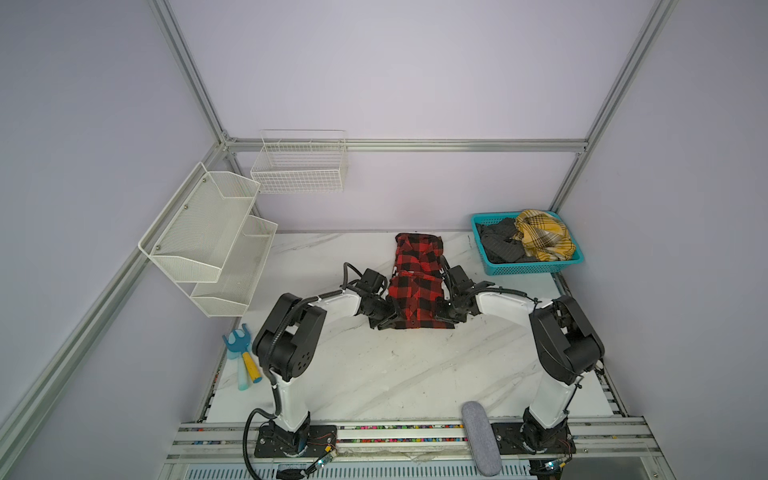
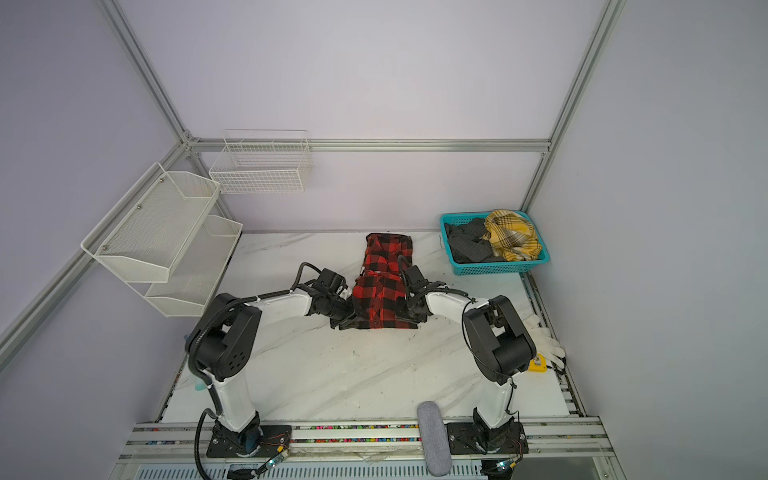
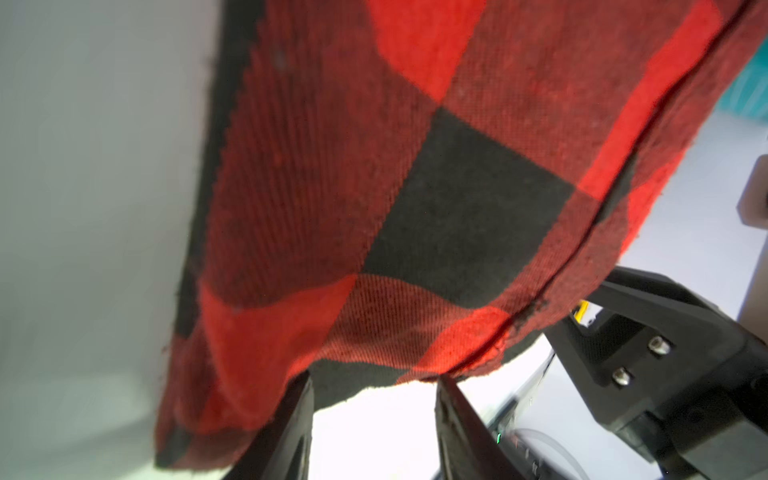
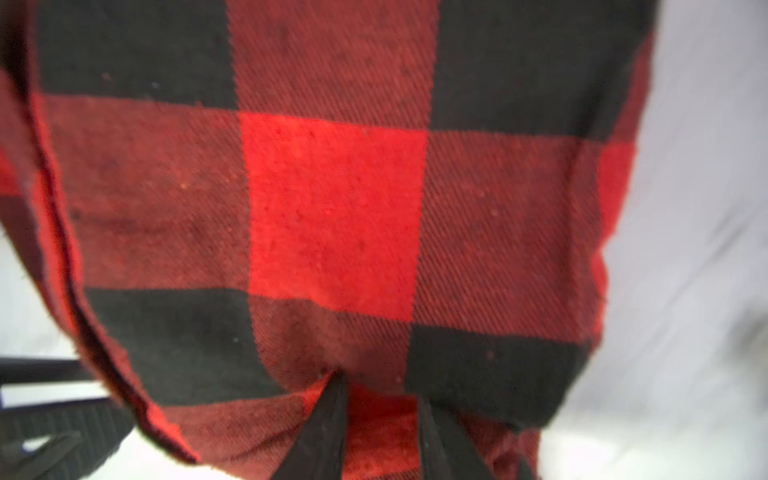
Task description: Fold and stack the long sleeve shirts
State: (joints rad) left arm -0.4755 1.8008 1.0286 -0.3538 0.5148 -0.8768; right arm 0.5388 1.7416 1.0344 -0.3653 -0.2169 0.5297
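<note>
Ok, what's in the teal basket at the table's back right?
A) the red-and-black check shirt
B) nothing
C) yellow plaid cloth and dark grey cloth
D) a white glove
C: in both top views the teal basket holds yellow plaid cloth beside dark grey cloth, while the red-and-black check shirt is out on the table.

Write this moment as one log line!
shirt: part-folded on table | left hand: at shirt | right hand: cloth between fingers
</note>
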